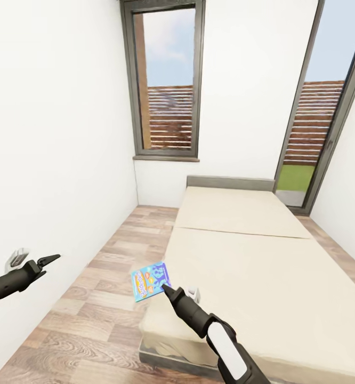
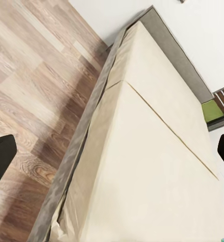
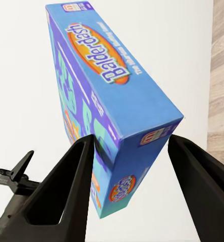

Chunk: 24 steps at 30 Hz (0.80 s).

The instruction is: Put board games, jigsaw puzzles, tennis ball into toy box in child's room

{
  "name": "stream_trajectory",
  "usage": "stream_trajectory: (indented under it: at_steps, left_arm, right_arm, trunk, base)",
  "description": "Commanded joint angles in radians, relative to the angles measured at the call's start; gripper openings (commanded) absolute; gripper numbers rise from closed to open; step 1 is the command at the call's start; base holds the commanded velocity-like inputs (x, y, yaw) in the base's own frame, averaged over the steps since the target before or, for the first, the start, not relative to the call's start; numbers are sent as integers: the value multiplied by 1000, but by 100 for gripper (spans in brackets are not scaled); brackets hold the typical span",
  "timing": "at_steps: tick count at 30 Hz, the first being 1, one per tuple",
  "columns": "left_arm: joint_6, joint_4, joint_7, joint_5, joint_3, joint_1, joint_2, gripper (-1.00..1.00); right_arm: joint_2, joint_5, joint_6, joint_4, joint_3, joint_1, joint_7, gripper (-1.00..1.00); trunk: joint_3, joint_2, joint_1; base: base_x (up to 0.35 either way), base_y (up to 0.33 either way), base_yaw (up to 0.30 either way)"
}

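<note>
Bed (image 1: 263,256) beside right hand (image 3: 129,146) gripping blue board game (image 3: 112,101); left hand (image 1: 48,260) released.

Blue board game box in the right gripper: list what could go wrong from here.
1. The blue printed board game box sits between the right gripper's dark fingers, but one finger seems to stand off it, so the grip may be loose and the box could drop.
2. It hangs past the edge of the beige mattress bed, over the wood-plank floor; a slip would likely land it there.
3. The left gripper is near the white wall; turning might scrape it.
</note>
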Motion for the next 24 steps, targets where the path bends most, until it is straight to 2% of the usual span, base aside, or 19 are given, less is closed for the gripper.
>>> stream_trajectory:
  at_steps: [1, 4, 6, 8, 13, 24]
  left_arm:
    - [8, 0, 1, 5, 1, -1, 0, 100]
    - [7, 1, 1, 3, 1, -1, -1, 100]
    - [6, 1, 2, 3, 0, -1, -1, 100]
    - [5, 2, 2, 3, 0, -1, -2, 100]
    - [5, 2, 1, 3, 0, -1, -2, 100]
    - [5, 2, 2, 3, -2, -1, -2, 100]
  right_arm:
    - [0, -6, 5, 0, -1, -1, -2, -100]
    - [-2, -5, 9, -2, -6, -2, -27, -100]
    - [-24, -9, 13, -2, -11, -4, -98, -100]
    - [-48, -16, 13, -3, -15, -1, -125, -100]
    - [-65, -19, 12, -3, -18, -1, -103, -100]
    - [-69, -20, 9, -4, -18, -1, -73, -100]
  trunk:
    - [3, 7, -4]
    - [14, 28, -16]
    - [20, 42, -23]
    - [27, 56, -31]
    - [42, 91, -50]
    - [77, 168, -92]
  base:
    - [0, 0, 153]
    - [0, 0, 150]
    - [0, 0, 66]
    - [0, 0, 27]
    - [0, 0, 8]
    - [0, 0, 1]
